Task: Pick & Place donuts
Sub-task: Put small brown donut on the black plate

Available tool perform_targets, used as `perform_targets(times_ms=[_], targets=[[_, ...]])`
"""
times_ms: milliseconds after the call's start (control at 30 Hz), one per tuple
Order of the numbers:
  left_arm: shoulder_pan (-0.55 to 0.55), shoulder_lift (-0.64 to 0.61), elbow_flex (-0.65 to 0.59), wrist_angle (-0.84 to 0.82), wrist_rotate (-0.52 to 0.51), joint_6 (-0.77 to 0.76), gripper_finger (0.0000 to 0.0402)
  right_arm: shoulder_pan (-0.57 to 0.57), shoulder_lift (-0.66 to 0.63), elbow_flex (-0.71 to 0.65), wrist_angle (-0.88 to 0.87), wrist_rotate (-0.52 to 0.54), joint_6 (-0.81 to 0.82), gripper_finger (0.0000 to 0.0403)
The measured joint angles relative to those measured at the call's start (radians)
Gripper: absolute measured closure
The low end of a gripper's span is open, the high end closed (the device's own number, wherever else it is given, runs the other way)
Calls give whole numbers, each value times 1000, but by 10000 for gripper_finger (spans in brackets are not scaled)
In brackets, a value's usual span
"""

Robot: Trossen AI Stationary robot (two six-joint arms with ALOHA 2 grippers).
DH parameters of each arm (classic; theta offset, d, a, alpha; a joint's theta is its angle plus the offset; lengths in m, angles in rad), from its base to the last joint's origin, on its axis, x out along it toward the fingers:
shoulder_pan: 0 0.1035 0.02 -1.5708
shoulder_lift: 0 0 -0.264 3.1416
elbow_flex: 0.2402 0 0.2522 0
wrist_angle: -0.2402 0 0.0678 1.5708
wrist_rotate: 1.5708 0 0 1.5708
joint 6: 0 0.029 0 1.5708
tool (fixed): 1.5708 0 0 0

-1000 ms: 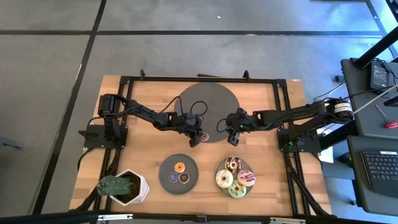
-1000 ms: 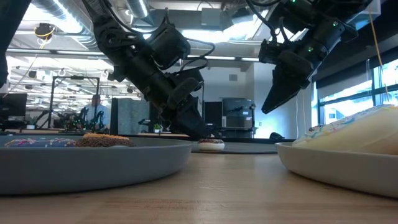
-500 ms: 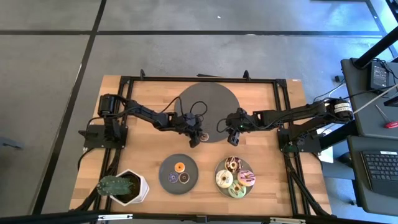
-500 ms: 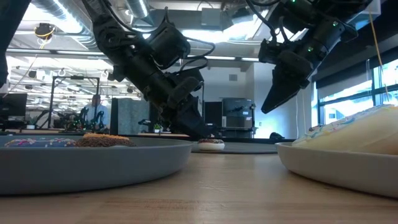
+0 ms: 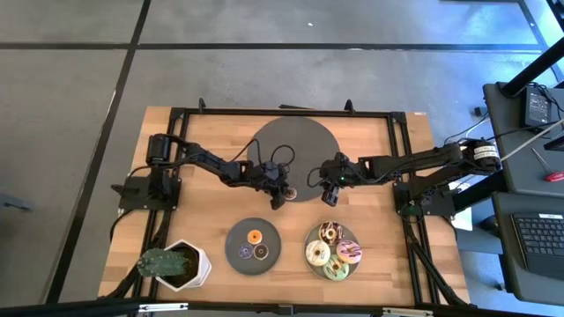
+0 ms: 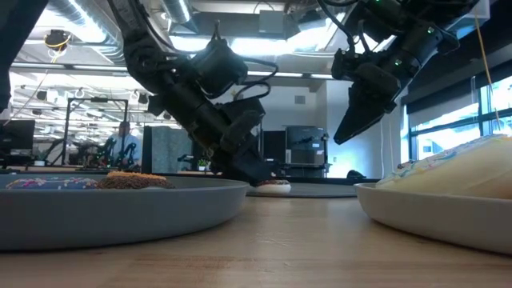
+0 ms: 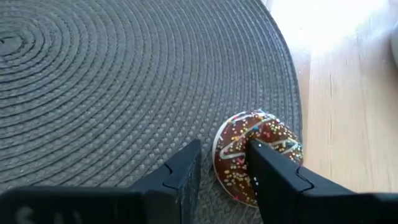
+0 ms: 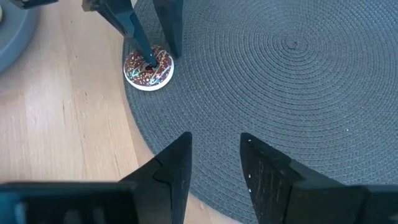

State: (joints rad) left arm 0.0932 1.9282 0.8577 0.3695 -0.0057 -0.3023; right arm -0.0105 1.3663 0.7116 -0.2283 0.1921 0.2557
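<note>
The left claw (image 7: 224,180) stands spread, 1 finger in the hole of the chocolate-sprinkled donut (image 7: 256,155) lying at the round mat's (image 5: 293,145) near edge. The right claw (image 8: 214,168) hovers spread nearby.

A round dark-grey woven placemat (image 5: 291,152) lies on the light wooden table (image 5: 211,211). Two round grey plates (image 5: 241,238) (image 5: 310,239) sit nearer the front, beside a green cactus in a white pot (image 5: 176,262).

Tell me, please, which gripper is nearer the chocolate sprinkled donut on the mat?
Left. The left gripper straddles the chocolate sprinkled donut, one finger in its hole; the right gripper hovers apart over the mat.
</note>
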Motion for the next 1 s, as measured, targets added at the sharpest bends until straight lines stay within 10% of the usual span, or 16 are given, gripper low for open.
perform_targets(times_ms=[533, 1000], targets=[[1, -1, 52, -48, 54, 89, 386, 0, 0, 0, -3, 0, -2, 265], [-15, -136, 158, -357, 98, 160, 389, 0, 0, 0, -12, 0, 1, 265]])
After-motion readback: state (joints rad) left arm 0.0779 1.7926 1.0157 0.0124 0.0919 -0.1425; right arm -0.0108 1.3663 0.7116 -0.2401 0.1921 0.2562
